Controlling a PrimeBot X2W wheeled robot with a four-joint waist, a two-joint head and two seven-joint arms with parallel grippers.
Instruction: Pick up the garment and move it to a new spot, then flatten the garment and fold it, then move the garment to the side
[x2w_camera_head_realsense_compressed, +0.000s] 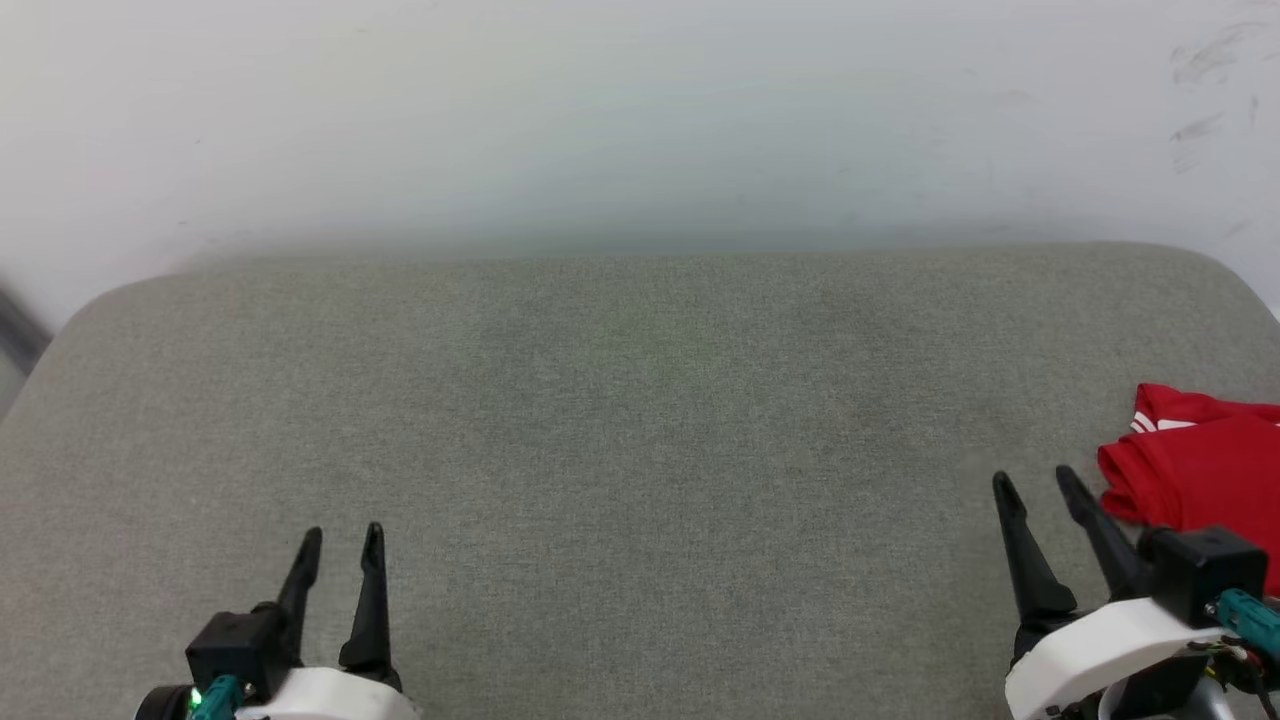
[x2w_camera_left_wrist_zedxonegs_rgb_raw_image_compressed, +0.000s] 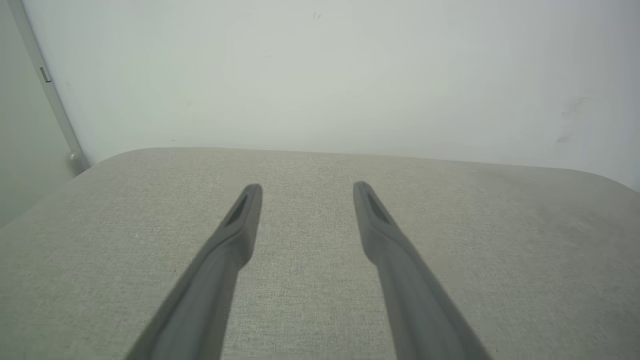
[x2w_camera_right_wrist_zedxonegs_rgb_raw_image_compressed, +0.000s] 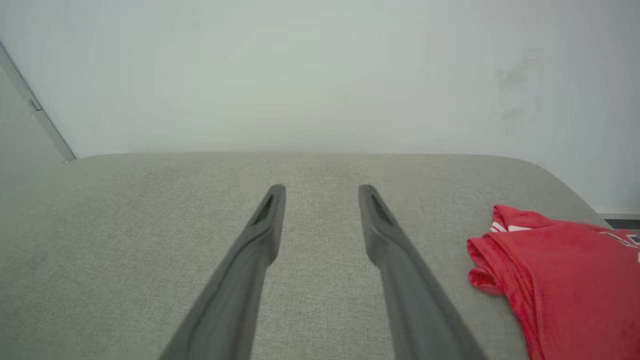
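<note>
Nearby, garment (x2w_camera_head_realsense_compressed: 1200, 470) beside right gripper (x2w_camera_head_realsense_compressed: 1032, 477); cushion (x2w_camera_head_realsense_compressed: 640, 400) against wall (x2w_camera_head_realsense_compressed: 640, 120)

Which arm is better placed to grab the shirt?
The right. The right gripper is open, with its fingers just beside the shirt at the right edge of the cushion. The left gripper, also open, sits at the far left, well away from the shirt.

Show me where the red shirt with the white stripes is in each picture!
Head view: the red jersey T-shirt lies at the right edge, right of the right gripper.
Right wrist view: lower right corner, right of that gripper's fingers.
Left wrist view: the left gripper above the grey fabric cushion.
Shared landmark: that cushion's rounded back edge against the white wall.
</note>
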